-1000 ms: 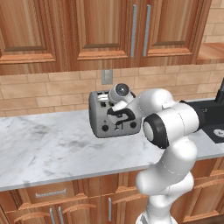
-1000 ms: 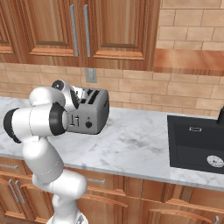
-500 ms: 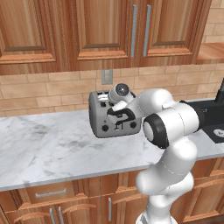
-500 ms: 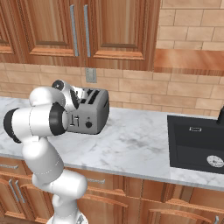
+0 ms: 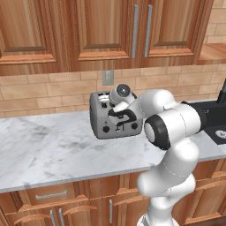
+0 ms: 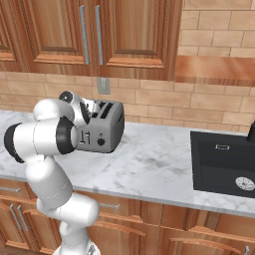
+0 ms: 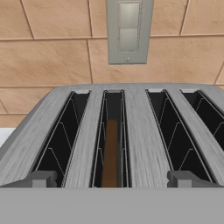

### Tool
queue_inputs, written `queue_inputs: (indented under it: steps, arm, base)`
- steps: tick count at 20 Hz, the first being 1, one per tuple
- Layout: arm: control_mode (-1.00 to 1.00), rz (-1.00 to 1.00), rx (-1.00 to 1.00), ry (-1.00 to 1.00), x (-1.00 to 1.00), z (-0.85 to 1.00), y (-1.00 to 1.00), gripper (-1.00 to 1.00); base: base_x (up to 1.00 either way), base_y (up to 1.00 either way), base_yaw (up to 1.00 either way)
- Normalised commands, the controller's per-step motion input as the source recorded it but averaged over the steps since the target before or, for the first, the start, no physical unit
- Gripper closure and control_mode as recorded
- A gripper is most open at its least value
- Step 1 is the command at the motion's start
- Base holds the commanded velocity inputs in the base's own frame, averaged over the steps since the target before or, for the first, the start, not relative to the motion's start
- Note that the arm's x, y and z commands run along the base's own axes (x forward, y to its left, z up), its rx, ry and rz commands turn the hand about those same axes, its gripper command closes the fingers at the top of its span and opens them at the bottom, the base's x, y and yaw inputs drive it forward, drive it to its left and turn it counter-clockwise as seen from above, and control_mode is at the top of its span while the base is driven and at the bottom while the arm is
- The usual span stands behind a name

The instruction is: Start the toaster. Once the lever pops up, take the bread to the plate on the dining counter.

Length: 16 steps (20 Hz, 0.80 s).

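The silver-grey toaster stands on the marble worktop against the brick wall. In the hand view I look down on its top with four black slots. The brown bread sits deep in the second slot from the left. My gripper hovers at the toaster's front upper edge, open, with its fingertips wide apart and nothing between them. The levers are partly hidden behind my hand. The plate and the dining counter are out of view.
A black sink is set into the worktop to the right. A wall outlet is just behind the toaster. Wooden cabinets hang above, and drawers run below the counter edge.
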Motion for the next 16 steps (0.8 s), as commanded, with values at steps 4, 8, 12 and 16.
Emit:
queue_inputs:
  steps: [4, 8, 12, 16]
  arm:
    - [-1.00, 0.00, 0.00, 0.00, 0.00, 0.00, 0.00, -1.00]
    - [-1.00, 0.00, 0.00, 0.00, 0.00, 0.00, 0.00, -1.00]
    - [-1.00, 0.00, 0.00, 0.00, 0.00, 0.00, 0.00, -1.00]
    - [-1.00, 0.00, 0.00, 0.00, 0.00, 0.00, 0.00, -1.00]
  base:
    - [0.00, 0.00, 0.00]
    - [0.00, 0.00, 0.00]
    - [0.00, 0.00, 0.00]
    - [0.00, 0.00, 0.00]
